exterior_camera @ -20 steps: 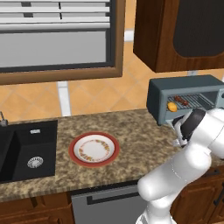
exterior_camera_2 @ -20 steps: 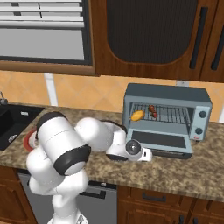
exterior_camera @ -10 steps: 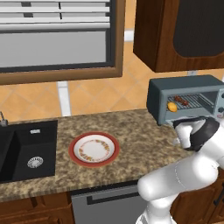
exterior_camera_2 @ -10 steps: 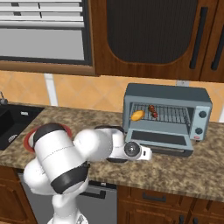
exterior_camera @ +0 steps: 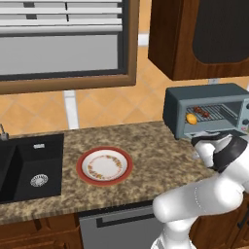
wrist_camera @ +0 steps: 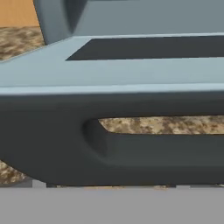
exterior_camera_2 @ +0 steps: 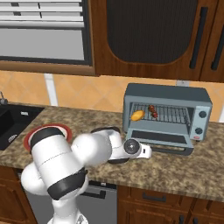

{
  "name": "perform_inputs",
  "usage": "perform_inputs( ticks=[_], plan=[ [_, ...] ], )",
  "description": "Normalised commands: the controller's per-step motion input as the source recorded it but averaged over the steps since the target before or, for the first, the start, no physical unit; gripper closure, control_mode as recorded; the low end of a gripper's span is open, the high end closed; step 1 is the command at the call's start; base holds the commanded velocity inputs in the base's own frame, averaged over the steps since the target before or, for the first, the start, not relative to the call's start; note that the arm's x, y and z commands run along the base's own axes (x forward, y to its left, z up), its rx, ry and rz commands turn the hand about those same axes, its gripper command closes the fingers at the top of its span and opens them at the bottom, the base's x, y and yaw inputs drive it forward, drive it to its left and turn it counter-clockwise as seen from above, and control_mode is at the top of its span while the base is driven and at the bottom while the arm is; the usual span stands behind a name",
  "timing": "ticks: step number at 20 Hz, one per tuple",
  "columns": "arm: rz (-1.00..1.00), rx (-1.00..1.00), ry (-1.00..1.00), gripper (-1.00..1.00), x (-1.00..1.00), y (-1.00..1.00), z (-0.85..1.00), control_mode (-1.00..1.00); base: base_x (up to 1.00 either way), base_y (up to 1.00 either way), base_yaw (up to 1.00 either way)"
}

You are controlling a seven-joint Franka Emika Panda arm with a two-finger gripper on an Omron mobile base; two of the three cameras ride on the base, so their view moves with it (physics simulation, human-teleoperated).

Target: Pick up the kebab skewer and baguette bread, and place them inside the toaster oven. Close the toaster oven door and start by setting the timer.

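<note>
Oven door (wrist_camera: 131, 70) (no legible writing)

Blue-grey toaster oven (exterior_camera_2: 168, 94), toaster oven door (exterior_camera_2: 164, 139) down, baguette bread (exterior_camera_2: 137, 115), kebab skewer (exterior_camera_2: 152, 110) on rack

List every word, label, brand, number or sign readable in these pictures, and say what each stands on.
None: no readable text anywhere.
Toaster oven: the two round knobs on its front panel carry no legible marks.
Plate: a speckled pattern, not lettering.
Sink: a small pale patch, too small to read.
</note>
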Motion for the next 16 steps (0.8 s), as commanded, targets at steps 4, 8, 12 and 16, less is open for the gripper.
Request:
perform_inputs(
  ticks=[4, 8, 12, 16],
  plan=[
    [0.0, 0.05, 0.0, -1.0, 0.89, 0.0, 1.0, -1.0, 0.0, 0.0, 0.0],
    [0.0, 0.05, 0.02, -1.0, 0.81, -0.03, 1.0, -1.0, 0.0, 0.0, 0.0],
    [0.0, 0.05, 0.05, -1.0, 0.77, -0.07, 1.0, -1.0, 0.0, 0.0, 0.0],
    [0.0, 0.04, 0.05, -1.0, 0.65, -0.14, 1.0, -1.0, 0.0, 0.0, 0.0]
  ],
)
